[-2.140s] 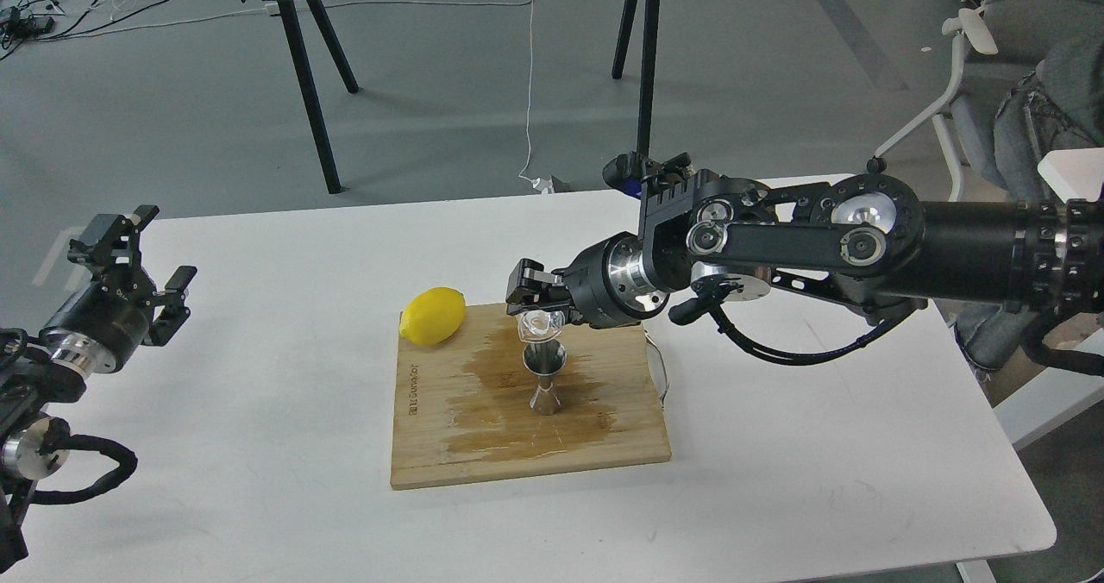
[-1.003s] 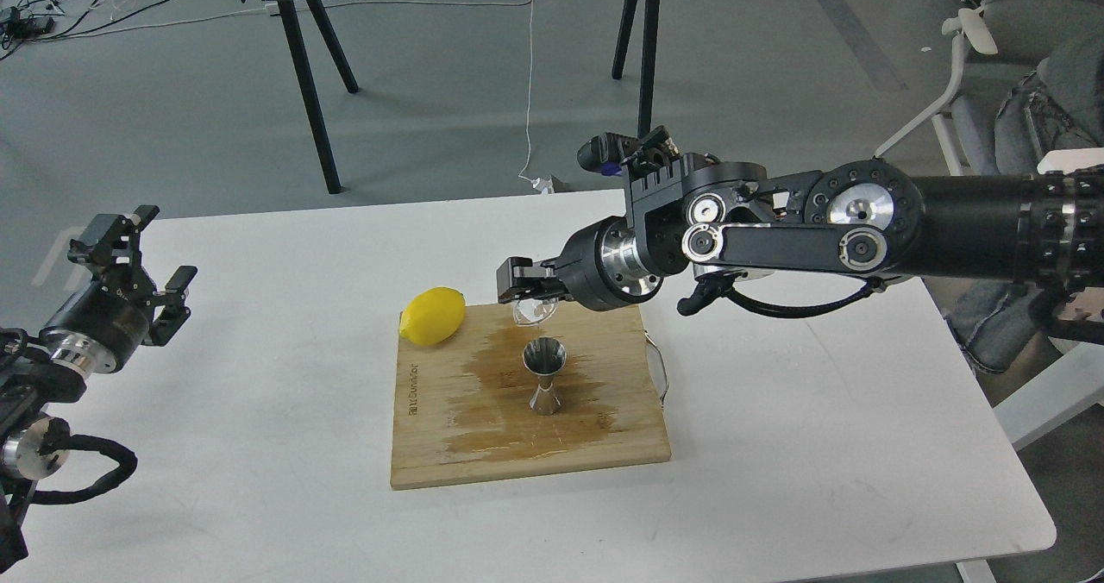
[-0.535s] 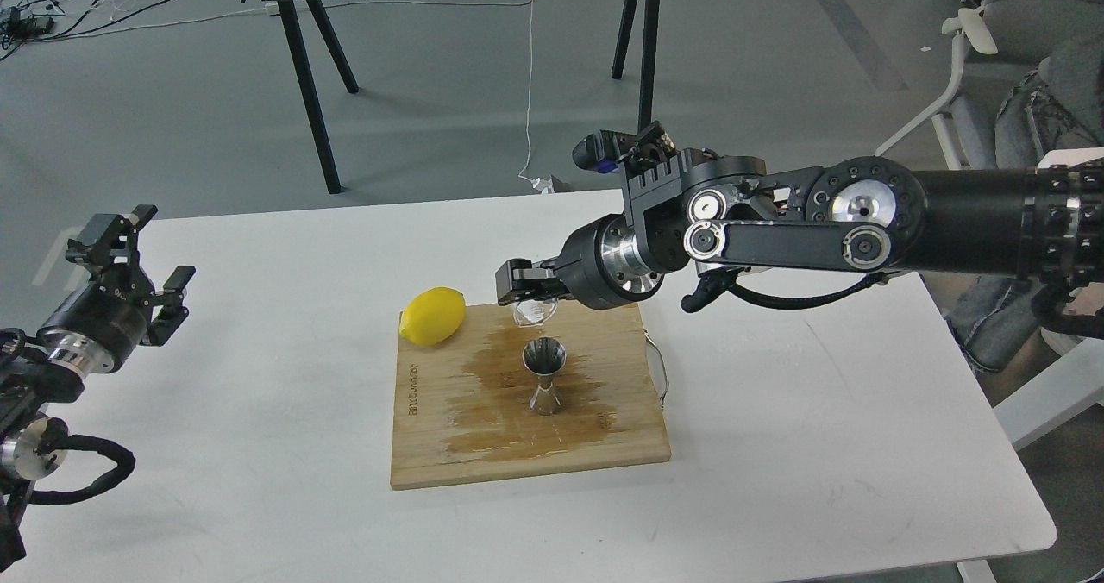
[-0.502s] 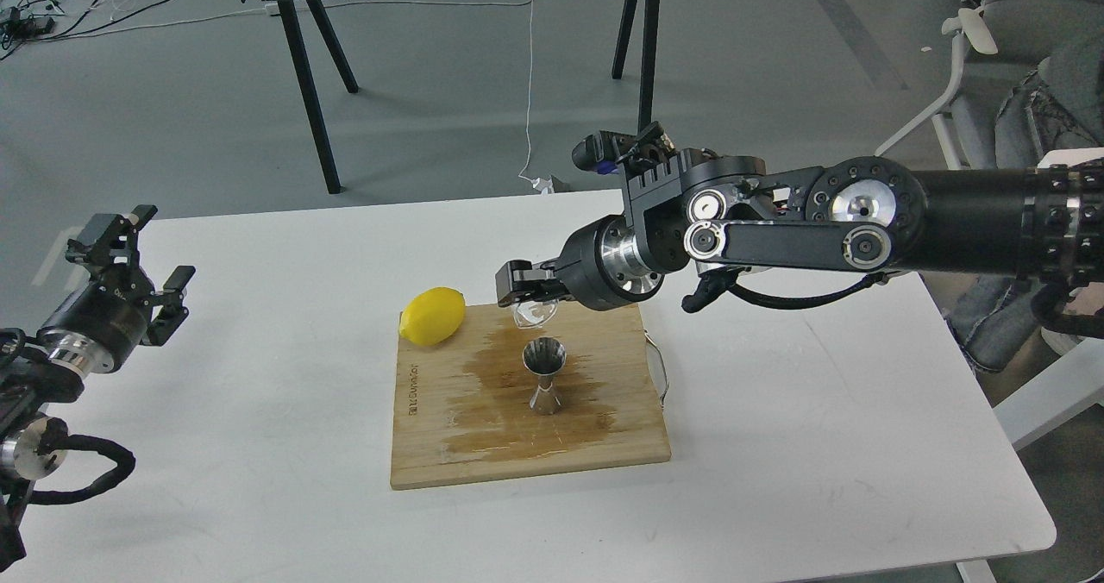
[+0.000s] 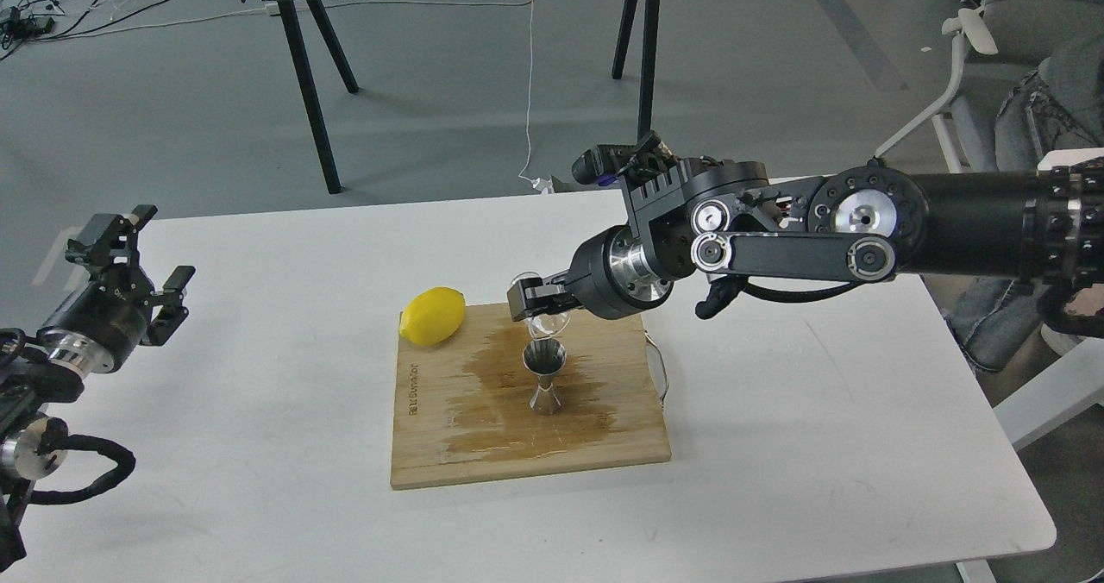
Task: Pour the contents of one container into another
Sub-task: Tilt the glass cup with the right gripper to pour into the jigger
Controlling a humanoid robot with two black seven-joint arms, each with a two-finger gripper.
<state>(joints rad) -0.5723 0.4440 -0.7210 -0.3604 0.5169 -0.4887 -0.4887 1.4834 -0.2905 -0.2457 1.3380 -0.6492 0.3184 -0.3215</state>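
Note:
The steel hourglass jigger [image 5: 545, 382] stands upright on the wet bamboo cutting board [image 5: 483, 445]. Just above its mouth hangs the tiny clear cup [image 5: 546, 318], nearly upright, held in my right gripper [image 5: 536, 300], which is shut on it. That arm reaches in from the right, over the board's far edge. Far off at the table's left edge, my left gripper [image 5: 129, 264] stands open and empty.
A yellow lemon [image 5: 432, 315] rests on the board's far left corner. A dark wet stain spreads around the jigger. A wire handle sticks out at the board's right side [image 5: 662, 376]. A chair and a person's knees are beyond the table's right edge.
The right gripper has stayed in about the same place, and the cup has turned from tipped over towards upright, now close above the jigger. The left arm has not moved.

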